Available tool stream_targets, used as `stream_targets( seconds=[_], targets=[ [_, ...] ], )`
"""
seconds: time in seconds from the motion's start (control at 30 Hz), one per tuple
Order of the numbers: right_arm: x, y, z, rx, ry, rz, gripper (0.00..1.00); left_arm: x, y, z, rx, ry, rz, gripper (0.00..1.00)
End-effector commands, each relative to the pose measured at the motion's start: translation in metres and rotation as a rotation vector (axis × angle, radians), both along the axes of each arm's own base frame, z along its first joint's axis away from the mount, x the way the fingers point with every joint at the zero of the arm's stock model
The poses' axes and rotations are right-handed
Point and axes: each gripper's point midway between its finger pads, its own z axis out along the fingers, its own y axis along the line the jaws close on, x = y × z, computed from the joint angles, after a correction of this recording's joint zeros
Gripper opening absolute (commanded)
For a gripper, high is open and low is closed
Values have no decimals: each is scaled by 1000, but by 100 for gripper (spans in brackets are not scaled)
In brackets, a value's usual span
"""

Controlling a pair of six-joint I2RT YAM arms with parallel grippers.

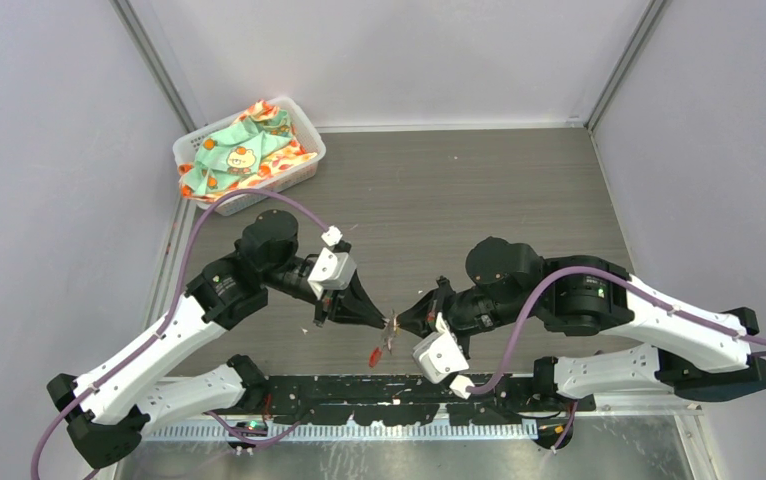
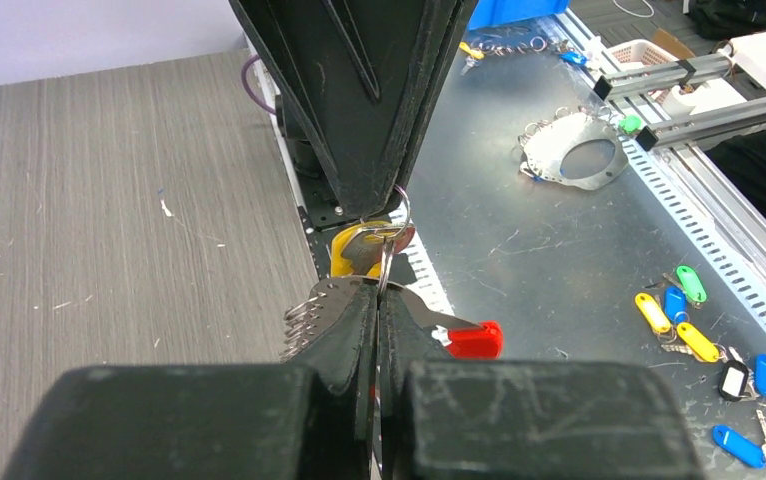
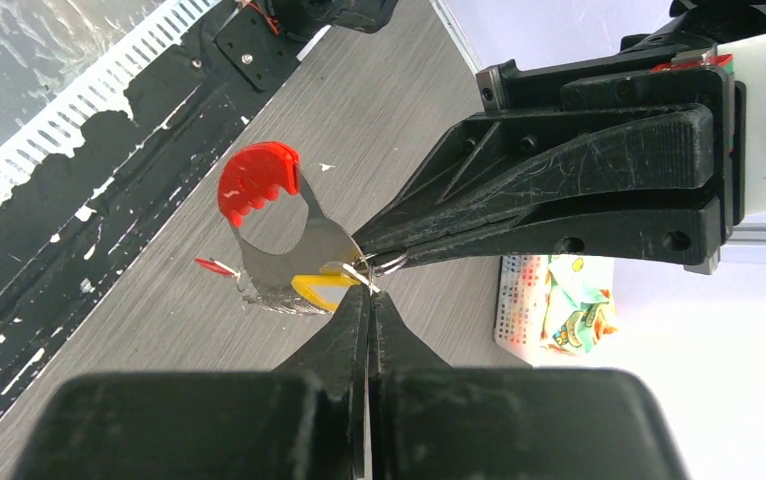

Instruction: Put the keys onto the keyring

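Note:
Both arms meet tip to tip above the table's near edge. The keyring is a silvery plate with a red crescent grip and coiled loops along one edge; it hangs between the tips. My left gripper is shut on the keyring, the plate showing on both sides of its fingers. My right gripper is shut on the small split ring of the yellow key. The yellow key hangs just under the right gripper. A thin red tag shows at the plate's lower edge.
A white basket full of patterned cloth stands at the table's back left. A black mounting rail runs along the near edge under the grippers. Beyond it, a metal bench carries loose coloured key tags and another silver ring plate.

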Motion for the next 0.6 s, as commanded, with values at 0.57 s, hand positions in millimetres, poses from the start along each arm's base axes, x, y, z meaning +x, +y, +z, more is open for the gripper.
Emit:
stream_targets(
  seconds=[0.57],
  targets=[
    [6,24,17,82,-22,-10,1,-8,7,3,-27,-86,-62,0]
  ],
)
